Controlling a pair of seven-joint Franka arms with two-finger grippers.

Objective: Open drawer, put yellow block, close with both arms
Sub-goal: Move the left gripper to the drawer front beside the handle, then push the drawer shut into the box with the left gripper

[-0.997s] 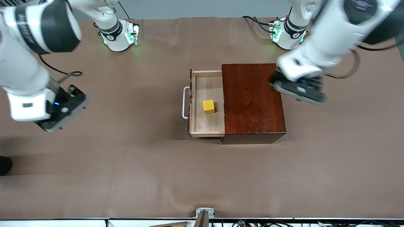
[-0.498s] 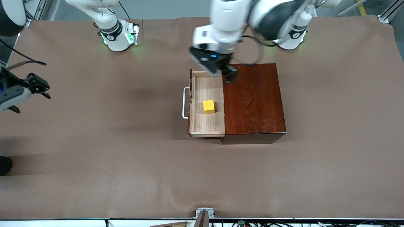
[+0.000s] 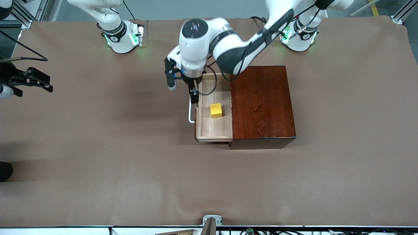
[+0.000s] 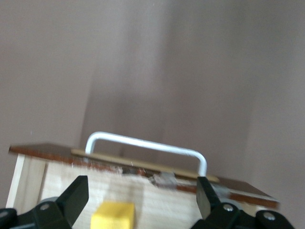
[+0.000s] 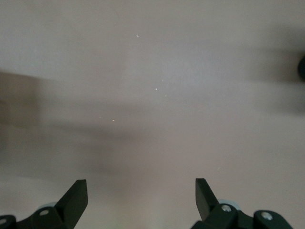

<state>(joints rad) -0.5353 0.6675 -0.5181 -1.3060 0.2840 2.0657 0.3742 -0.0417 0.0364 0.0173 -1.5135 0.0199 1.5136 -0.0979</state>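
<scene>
The drawer (image 3: 214, 129) stands pulled out of the dark reddish-brown box (image 3: 263, 104), with its white handle (image 3: 190, 115) toward the right arm's end of the table. The yellow block (image 3: 216, 110) lies in the drawer. My left gripper (image 3: 193, 94) is open over the drawer's handle end. In the left wrist view its fingers (image 4: 76, 193) straddle the drawer front, with the handle (image 4: 147, 144) and the yellow block (image 4: 113, 215) in sight. My right gripper (image 3: 48, 85) is open and empty over bare table near the right arm's end; it also shows in the right wrist view (image 5: 141, 191).
Brown cloth (image 3: 130, 163) covers the table. A dark object (image 3: 4, 171) sits at the table's edge at the right arm's end. A small grey bracket (image 3: 212, 221) is at the table edge nearest the front camera.
My left arm has swung from beside the box, over its top, to the drawer's handle end. My right arm has drawn back toward the table's edge.
</scene>
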